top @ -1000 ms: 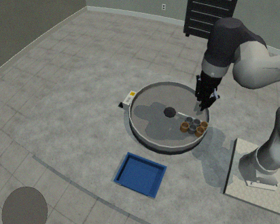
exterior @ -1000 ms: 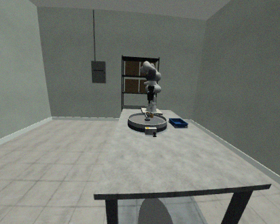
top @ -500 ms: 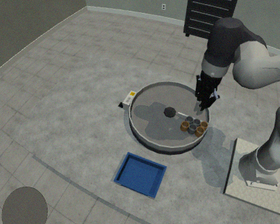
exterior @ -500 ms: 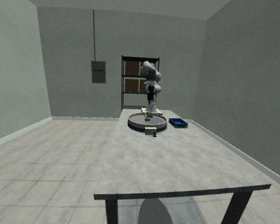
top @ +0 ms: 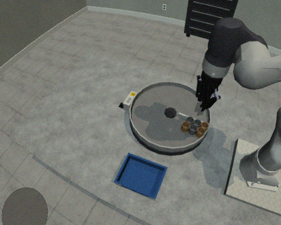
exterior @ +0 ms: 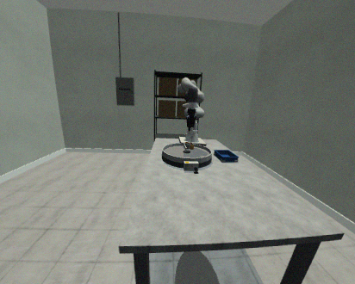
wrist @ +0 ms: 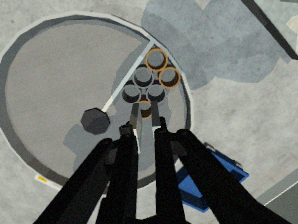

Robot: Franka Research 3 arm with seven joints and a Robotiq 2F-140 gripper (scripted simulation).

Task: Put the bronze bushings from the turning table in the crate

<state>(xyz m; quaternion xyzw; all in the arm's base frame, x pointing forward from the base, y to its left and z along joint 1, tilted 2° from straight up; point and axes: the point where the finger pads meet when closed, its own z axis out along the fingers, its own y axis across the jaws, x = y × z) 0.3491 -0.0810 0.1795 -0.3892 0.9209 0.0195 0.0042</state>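
Note:
The round turning table (top: 169, 117) carries a tight cluster of bushings near its right rim. Three are bronze (top: 185, 126) (top: 200, 131) (top: 204, 125) and three are steel (top: 190, 120) (top: 197, 122) (top: 193, 129). In the wrist view the bronze ones (wrist: 156, 59) (wrist: 169, 77) lie on the far side, one bronze (wrist: 145, 108) is partly hidden behind my fingertips, and the steel ones (wrist: 143, 76) lie between them. My gripper (top: 205, 106) hangs above the table just behind the cluster. Its fingers are nearly together with nothing between them. The blue crate (top: 140, 175) is empty.
A black knob (top: 170, 112) marks the table's hub, with a white line running toward the bushings. A small control box (top: 130, 98) sits at the table's left rim. The arm's base plate (top: 256, 177) is to the right. A dark shelf unit (top: 209, 15) stands behind.

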